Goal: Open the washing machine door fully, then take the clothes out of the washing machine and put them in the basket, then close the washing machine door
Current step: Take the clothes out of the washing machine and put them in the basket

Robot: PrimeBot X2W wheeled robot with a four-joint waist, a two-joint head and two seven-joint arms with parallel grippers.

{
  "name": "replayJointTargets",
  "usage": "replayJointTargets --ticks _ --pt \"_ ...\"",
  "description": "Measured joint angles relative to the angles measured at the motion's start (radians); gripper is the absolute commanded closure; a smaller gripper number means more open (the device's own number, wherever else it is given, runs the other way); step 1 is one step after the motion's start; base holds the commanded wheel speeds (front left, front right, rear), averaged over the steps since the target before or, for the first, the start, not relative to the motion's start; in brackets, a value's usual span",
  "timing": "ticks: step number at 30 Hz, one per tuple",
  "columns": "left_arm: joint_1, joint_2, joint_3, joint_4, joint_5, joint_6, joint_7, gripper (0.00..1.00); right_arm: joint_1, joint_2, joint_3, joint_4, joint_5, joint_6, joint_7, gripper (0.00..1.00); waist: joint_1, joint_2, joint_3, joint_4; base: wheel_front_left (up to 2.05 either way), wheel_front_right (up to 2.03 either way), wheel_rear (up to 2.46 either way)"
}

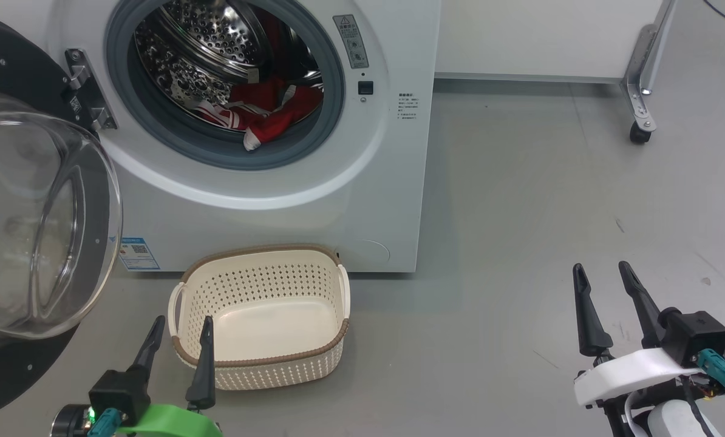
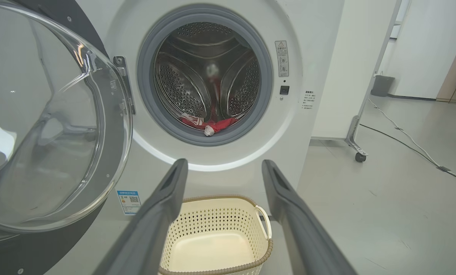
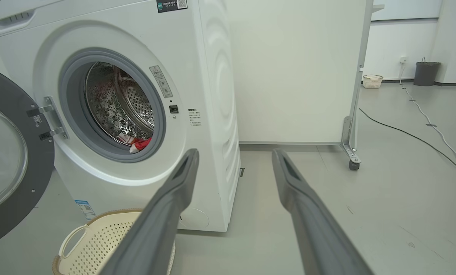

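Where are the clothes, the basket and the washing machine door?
the clothes (image 1: 275,115), head view, middle of the red heap.
the basket (image 1: 265,373), head view, perforated front wall.
the washing machine door (image 1: 34,212), head view, glass bowl.

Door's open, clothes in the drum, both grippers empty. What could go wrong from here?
1. The washing machine door hangs out beside the left gripper; a left-arm reach could knock its glass bowl.
2. The clothes lie bunched low in the drum, at the grey seal; a pinch may lift only one piece, or drag it across the seal.
3. The basket is small; a trailing garment could spill onto the floor.
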Motion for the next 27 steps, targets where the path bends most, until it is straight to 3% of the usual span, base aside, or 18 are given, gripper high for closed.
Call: replayJointTargets --ticks 15,27 --pt "0.003 -0.001 -0.006 -0.003 -0.04 -0.001 0.0 0.0 0.003 0.008 0.003 0.001 0.0 0.0 0.0 0.0 0.0 0.0 -0.002 0.0 0.05 -0.08 0.04" --pt "0.003 -0.001 -0.013 -0.007 -0.061 -0.006 0.0 0.0 0.005 0.009 0.002 0.002 0.0 0.0 0.0 0.0 0.0 0.0 0.0 -0.001 0.41 -0.69 0.27"
